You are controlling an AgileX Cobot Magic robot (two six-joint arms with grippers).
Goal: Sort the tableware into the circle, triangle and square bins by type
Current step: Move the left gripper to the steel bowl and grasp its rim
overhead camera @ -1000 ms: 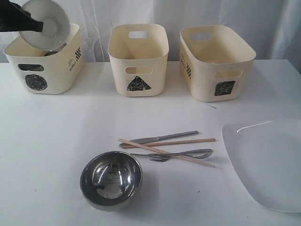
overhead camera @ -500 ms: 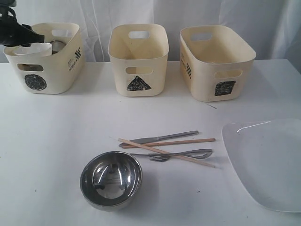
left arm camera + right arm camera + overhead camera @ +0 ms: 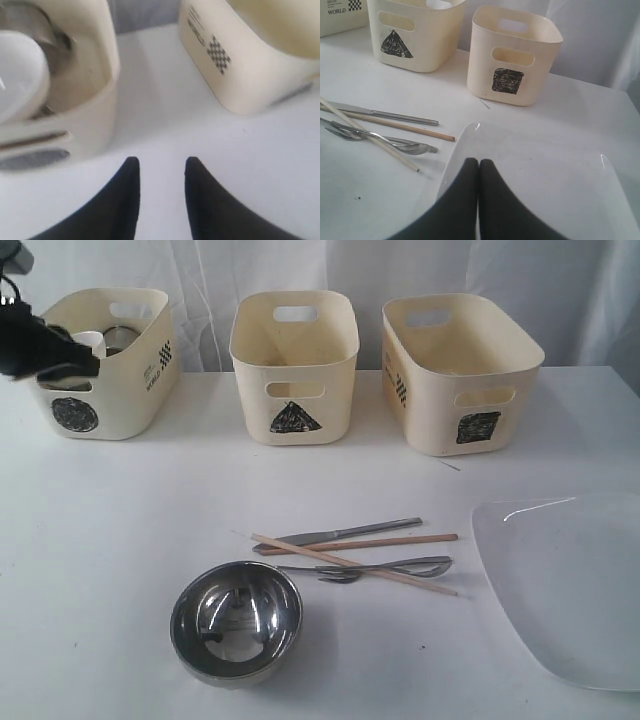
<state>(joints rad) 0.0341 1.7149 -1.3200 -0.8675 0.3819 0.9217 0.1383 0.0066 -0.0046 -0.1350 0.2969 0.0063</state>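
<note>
On the table's (image 3: 100, 540) right side we see the large white plate (image 3: 570, 590), our right gripper (image 3: 479, 162) pressed closed, empty, above it. Behind, the circle bin (image 3: 120, 390) holds the white bowl (image 3: 90, 340); our left gripper (image 3: 160, 165), beside it, gapes halfway, holding nothing. In front sits the steel bowl (image 3: 236, 620), then the knife (image 3: 340, 534), chopsticks (image 3: 300, 549), fork (image 3: 335, 577) and spoon (image 3: 425, 565).
</note>
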